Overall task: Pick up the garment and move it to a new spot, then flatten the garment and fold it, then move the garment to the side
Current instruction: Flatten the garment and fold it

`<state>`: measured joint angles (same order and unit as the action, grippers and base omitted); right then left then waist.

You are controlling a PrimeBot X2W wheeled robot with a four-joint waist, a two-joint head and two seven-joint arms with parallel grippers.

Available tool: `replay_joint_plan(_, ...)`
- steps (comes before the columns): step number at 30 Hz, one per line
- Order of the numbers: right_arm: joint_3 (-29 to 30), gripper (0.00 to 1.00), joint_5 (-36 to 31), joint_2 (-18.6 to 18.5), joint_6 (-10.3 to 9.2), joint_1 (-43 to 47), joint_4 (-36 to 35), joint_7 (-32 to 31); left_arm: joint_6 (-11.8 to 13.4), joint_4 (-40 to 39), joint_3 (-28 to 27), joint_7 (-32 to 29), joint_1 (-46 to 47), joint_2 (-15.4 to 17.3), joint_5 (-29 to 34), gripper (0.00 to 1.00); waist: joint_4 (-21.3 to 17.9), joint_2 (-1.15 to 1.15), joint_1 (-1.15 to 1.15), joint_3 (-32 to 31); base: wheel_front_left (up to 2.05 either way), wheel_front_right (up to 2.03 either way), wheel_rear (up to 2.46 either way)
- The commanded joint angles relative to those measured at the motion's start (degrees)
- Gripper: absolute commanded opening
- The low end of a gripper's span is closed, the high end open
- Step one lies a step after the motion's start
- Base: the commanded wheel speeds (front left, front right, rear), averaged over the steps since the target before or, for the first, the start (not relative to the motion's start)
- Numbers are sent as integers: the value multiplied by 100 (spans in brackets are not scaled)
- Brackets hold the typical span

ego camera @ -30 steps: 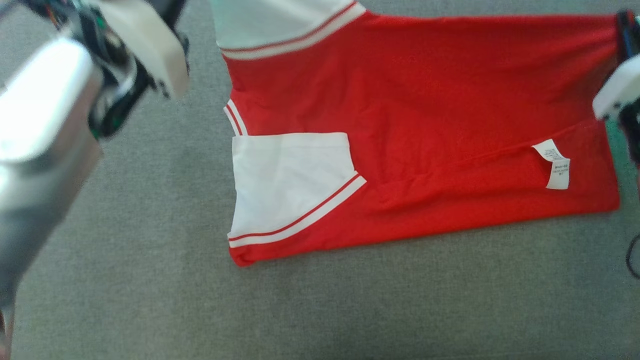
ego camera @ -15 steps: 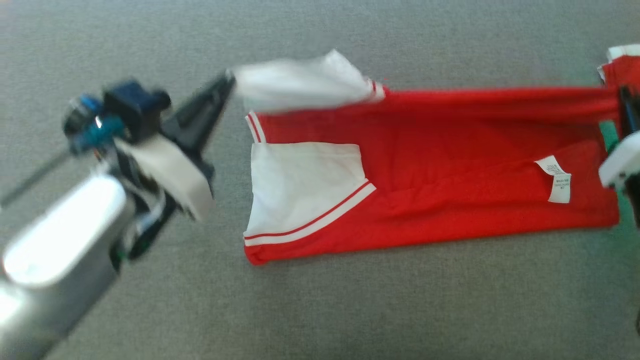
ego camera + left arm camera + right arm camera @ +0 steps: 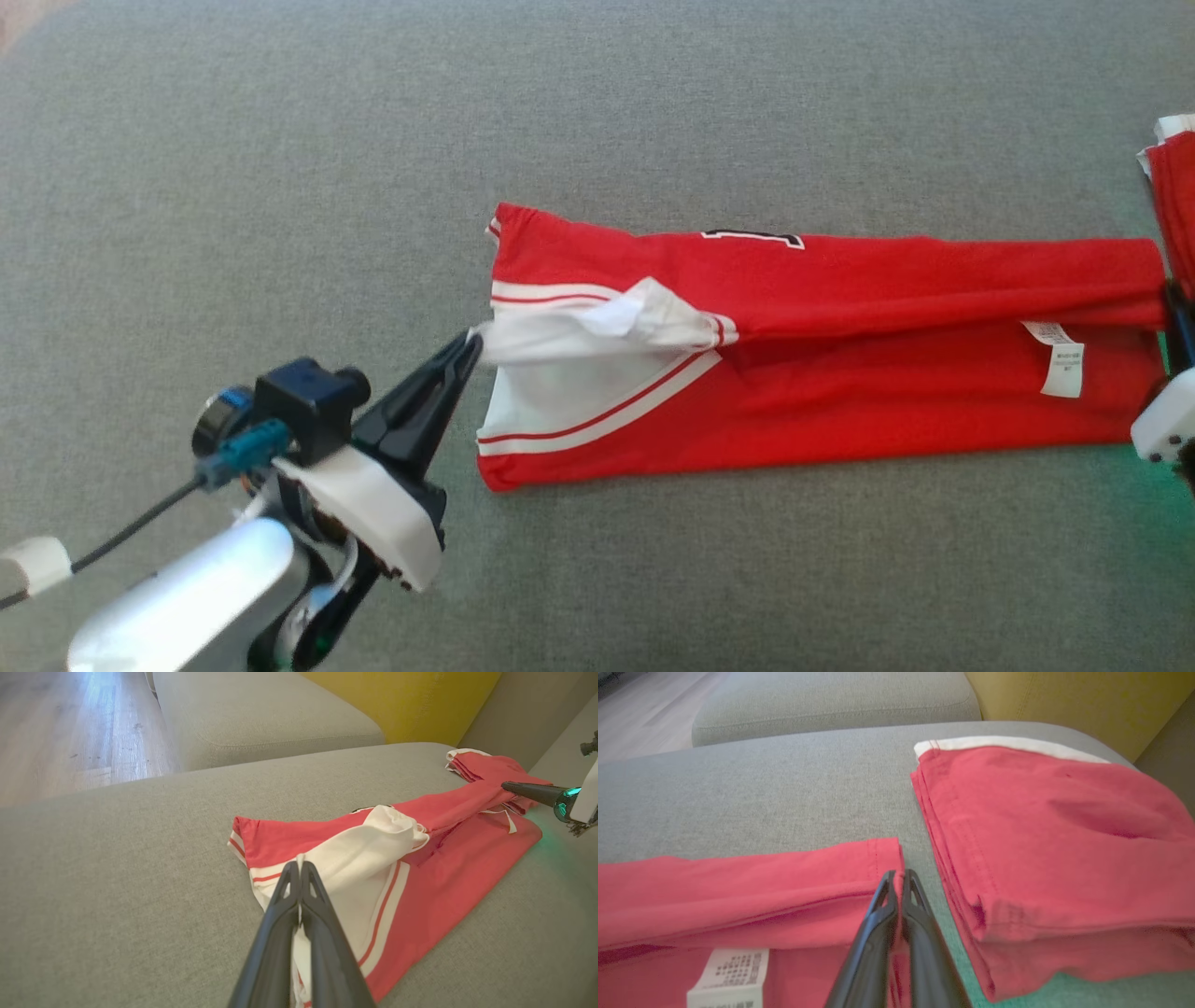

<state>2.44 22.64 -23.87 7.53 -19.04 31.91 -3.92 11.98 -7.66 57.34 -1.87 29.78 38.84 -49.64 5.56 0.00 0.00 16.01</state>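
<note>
**Grey sofa seat point(image 3: 280, 187): red garment point(image 3: 840, 280) pinched at both ends**

Grey woven upholstery carries everything in the head view. The garment lies along it from left to right, near the middle of the seat and running to the right edge of that view. Its far long edge is rolled over toward the near side. At its left end a white sleeve point(image 3: 597, 336) with red stripes is lifted off the layer beneath. The left gripper point(image 3: 471, 343) has its two dark fingers pressed together on the tip of that sleeve. A white care label point(image 3: 1060, 359) lies face up near the right end, and a scrap of black-and-white print point(image 3: 754, 236) shows on the far edge.

From the left wrist, the sleeve cloth runs down between the closed fingers, which the head view cannot show. That view also takes in a wooden floor point(image 3: 56, 728), a second grey seat and a yellow cushion point(image 3: 411, 700) beyond the garment, plus the other arm's dark fingers at the garment's far-right corner.

From the right wrist, the right gripper point(image 3: 900, 873) is closed, pinching the red hem at the right end. Just beside it on the right, apart from the garment by a strip of bare seat, rests a folded red pile point(image 3: 1041, 835) with a white edge.
</note>
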Motion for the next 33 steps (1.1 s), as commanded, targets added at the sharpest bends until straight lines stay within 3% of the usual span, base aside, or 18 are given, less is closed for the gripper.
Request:
replay_joint_plan(1, -1, 0, -34, -93, -4, 89, -218, -36, 36, -141, -231, 53, 86, 165, -54, 0, -5, 0, 0, 4, 0, 0, 0)
replay_joint_plan(4, 68, 0, -69, -39, -4, 221, -353, -105, 54, -75, -182, 97, -26, 84, -99, 0, -23, 0, 0, 5, 0, 0, 0)
replay_joint_plan(5, 83, 25, -76, -18, -4, 256, -382, -138, 61, -37, -167, 115, -55, 61, -101, 0, -33, 0, 0, 0, 0, 0, 0)
replay_joint_plan(7, 129, 100, -110, 19, -4, 306, -426, -180, 77, 51, -145, 165, -115, 0, -116, 0, -57, 0, 0, -16, 0, 0, 0)
replay_joint_plan(8, 159, 100, -136, 42, -4, 329, -453, -185, 84, 98, -131, 185, -147, -34, -128, 11, -71, 0, 0, -28, 0, 0, 0)
replay_joint_plan(10, 227, 100, -165, 81, -4, 393, -501, -183, 102, 196, -112, 230, -209, -112, -158, 50, -93, 0, 0, -72, 0, 0, 0)
replay_joint_plan(11, 267, 100, -181, 97, -4, 438, -521, -172, 128, 244, -114, 271, -242, -158, -171, 100, -103, 0, 0, -106, 0, 0, 0)
replay_joint_plan(17, 492, 100, -218, 247, -4, 841, -678, -124, 309, 446, -140, 600, -465, -374, -161, 100, -135, 0, 0, -382, 0, 0, 0)
replay_joint_plan(23, 727, 100, -203, 611, -4, 1391, -923, -143, 725, 721, -265, 1301, -929, -634, -54, 100, -205, 0, 0, -828, 0, 0, 0)
replay_joint_plan(33, 1278, 100, -63, 1095, -4, 1687, -1043, -301, 1249, 968, -718, 1683, -1699, -1374, 777, 100, -31, 0, 0, -1232, 0, 0, 0)
